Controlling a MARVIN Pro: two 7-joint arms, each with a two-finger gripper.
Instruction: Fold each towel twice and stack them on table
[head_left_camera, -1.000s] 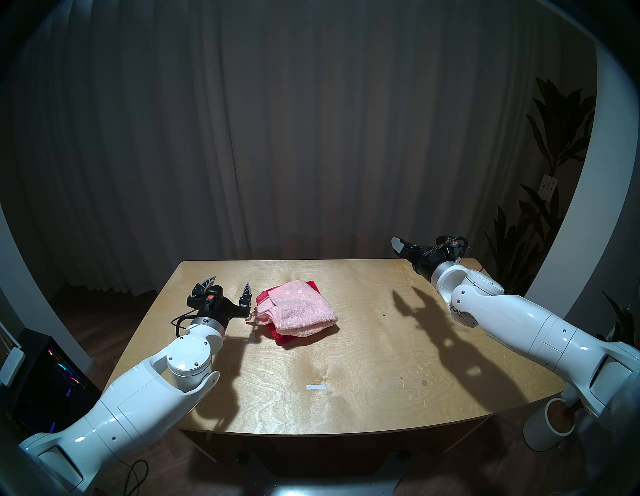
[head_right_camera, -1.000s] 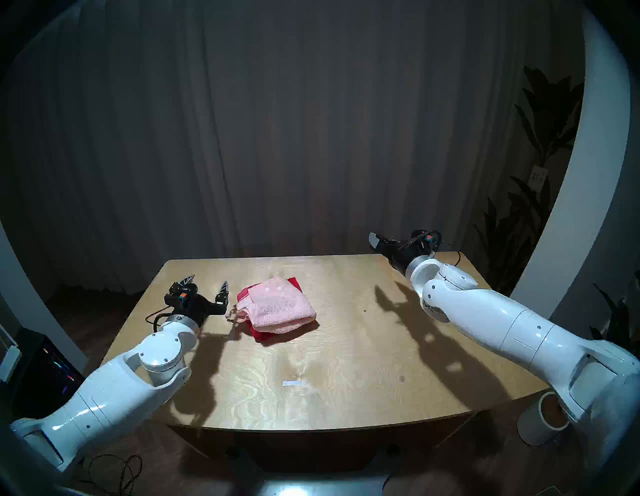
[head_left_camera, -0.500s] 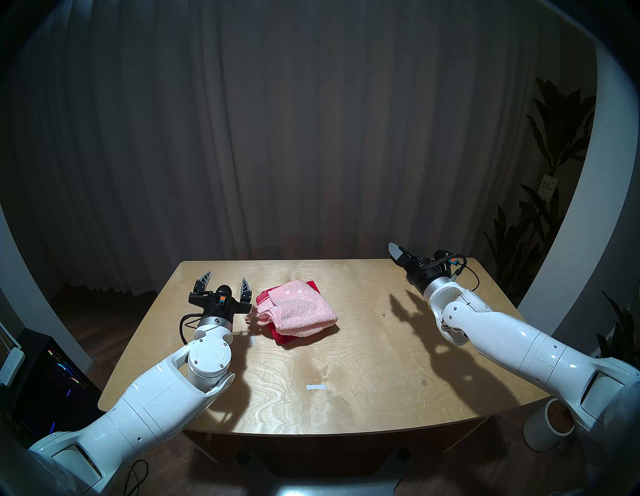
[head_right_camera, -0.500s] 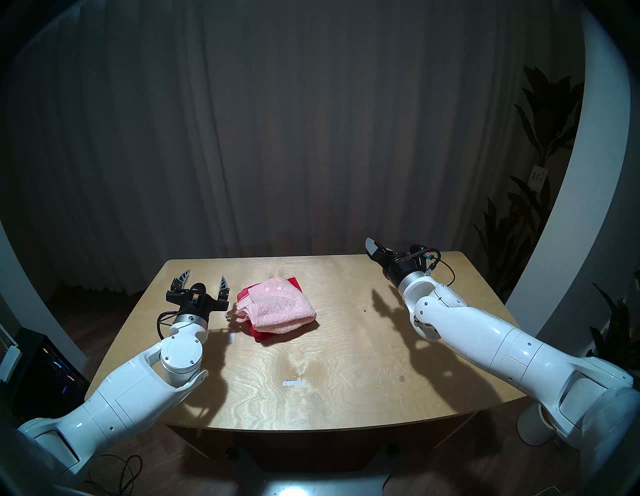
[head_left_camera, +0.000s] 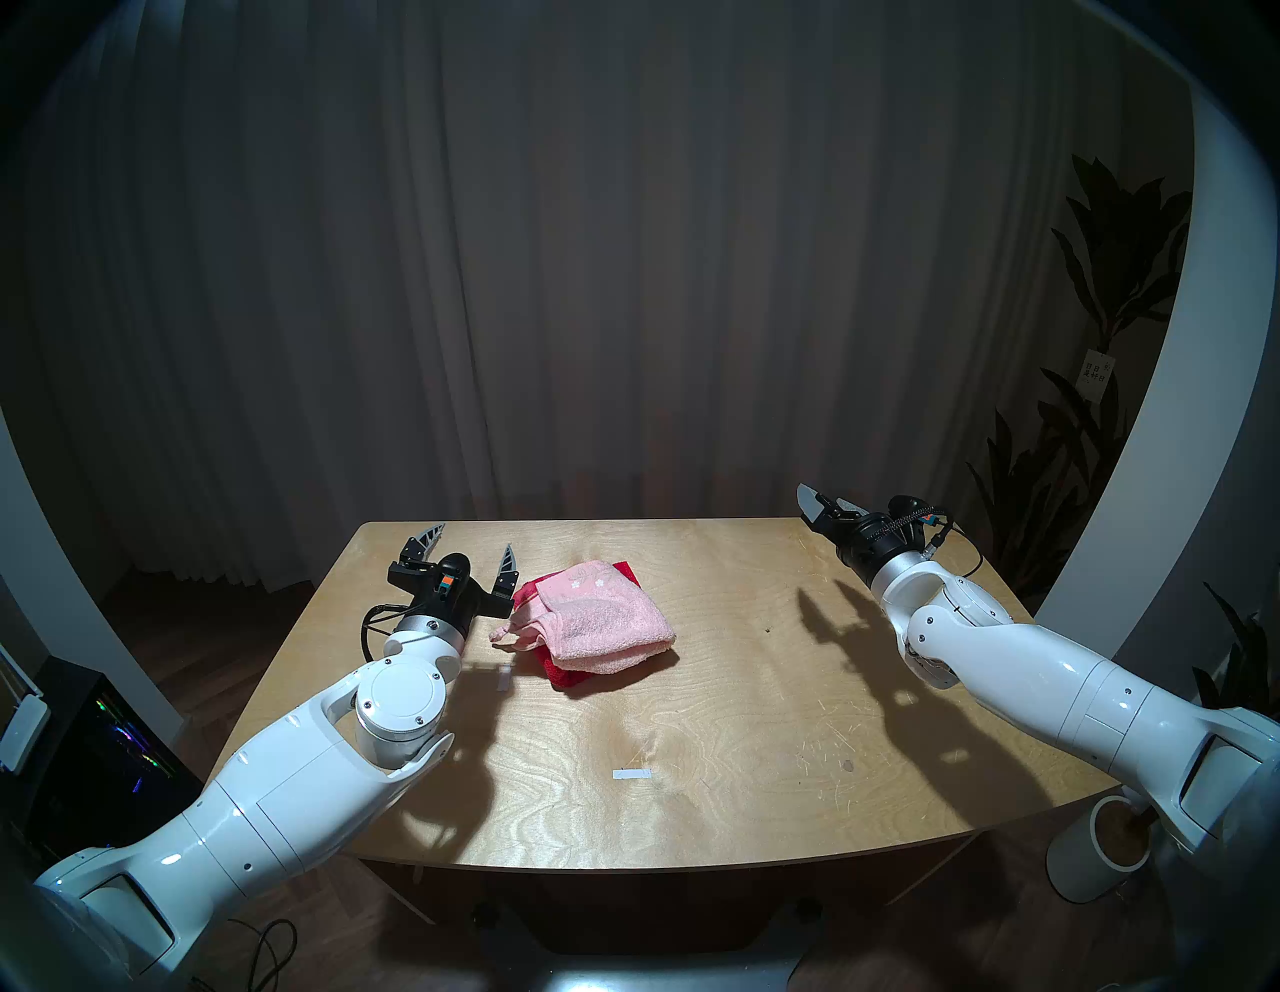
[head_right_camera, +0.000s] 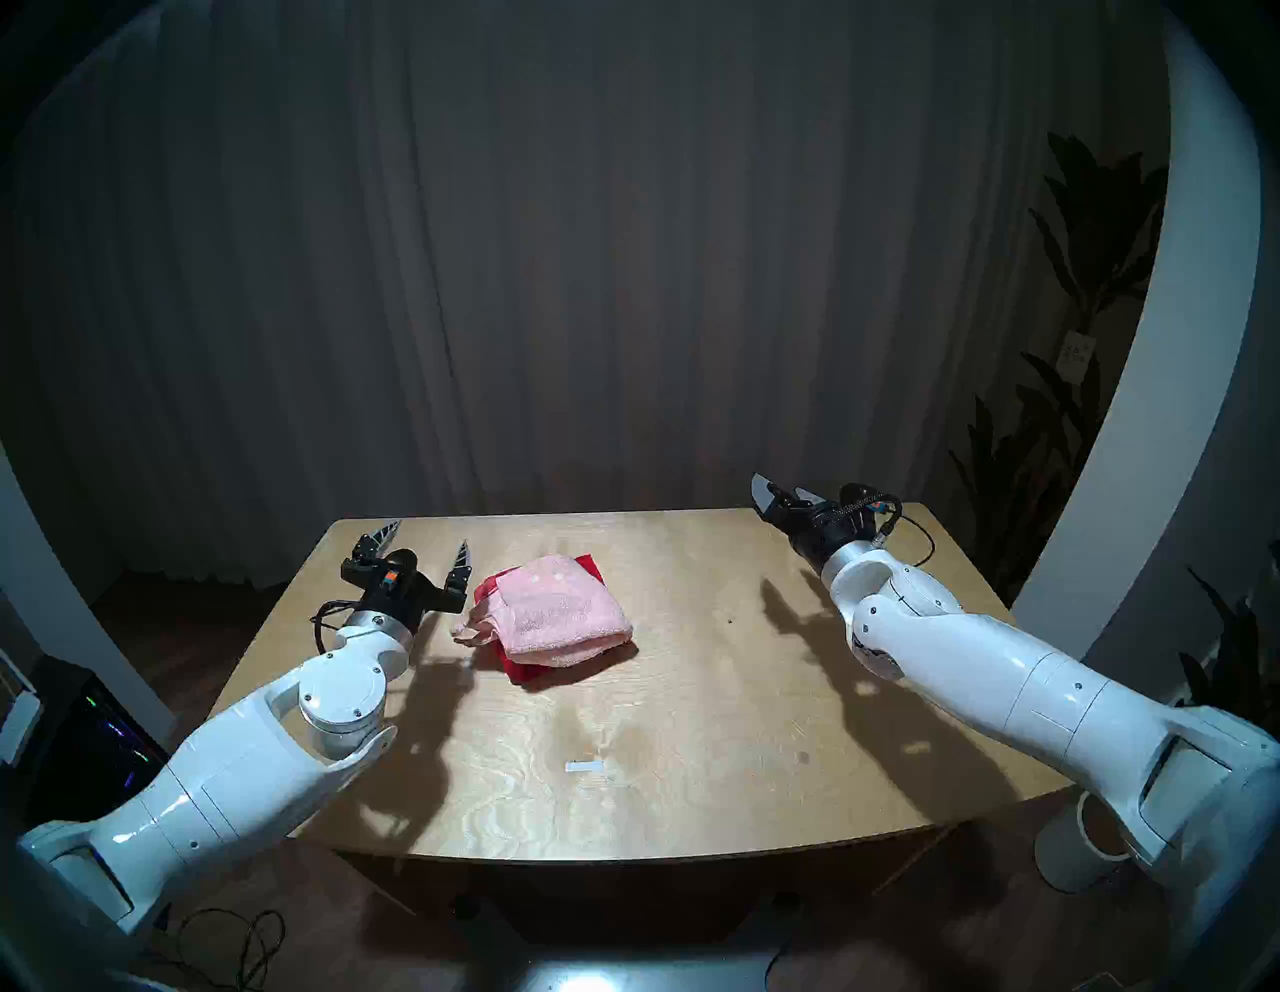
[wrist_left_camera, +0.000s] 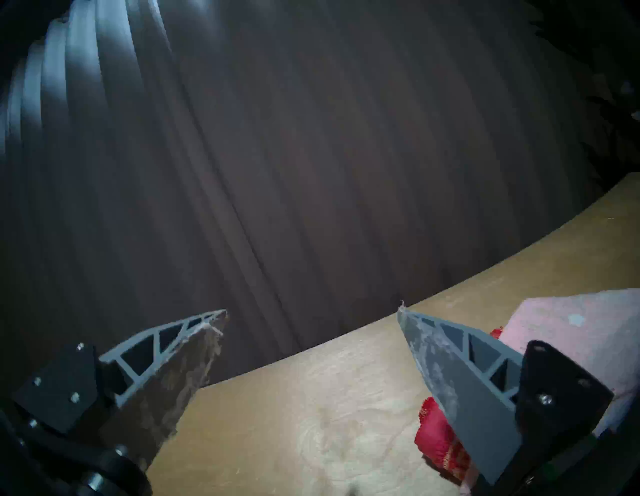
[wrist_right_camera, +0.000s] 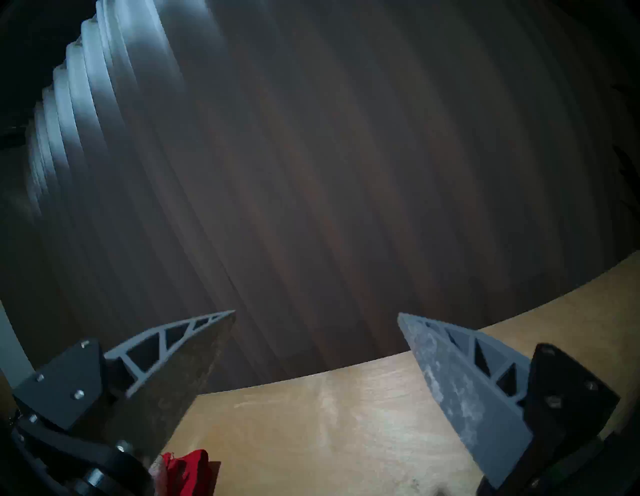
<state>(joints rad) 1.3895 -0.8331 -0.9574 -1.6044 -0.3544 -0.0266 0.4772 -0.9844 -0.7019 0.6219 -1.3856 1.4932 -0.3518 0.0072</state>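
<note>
Right now I see both towels stacked near the middle of the table (head_left_camera: 692, 727) — the pink towel (head_left_camera: 606, 620) lies folded on top, and the red towel (head_left_camera: 564, 673) shows beneath it at the near and far edges. A loop of pink fabric sticks out from the stack's left side. My left gripper (head_left_camera: 472, 544) hovers just left of the pile with its jaws spread wide and nothing between them; from the left wrist camera its right finger (wrist_left_camera: 450, 374) sits in front of the red cloth's corner, though I cannot tell whether it touches. My right gripper (head_left_camera: 821, 500) hangs over the far right corner, well apart from the towels — its jaws also stand apart and empty. A small white tape strip (head_left_camera: 632, 774) lies on the wood nearer to me.
</note>
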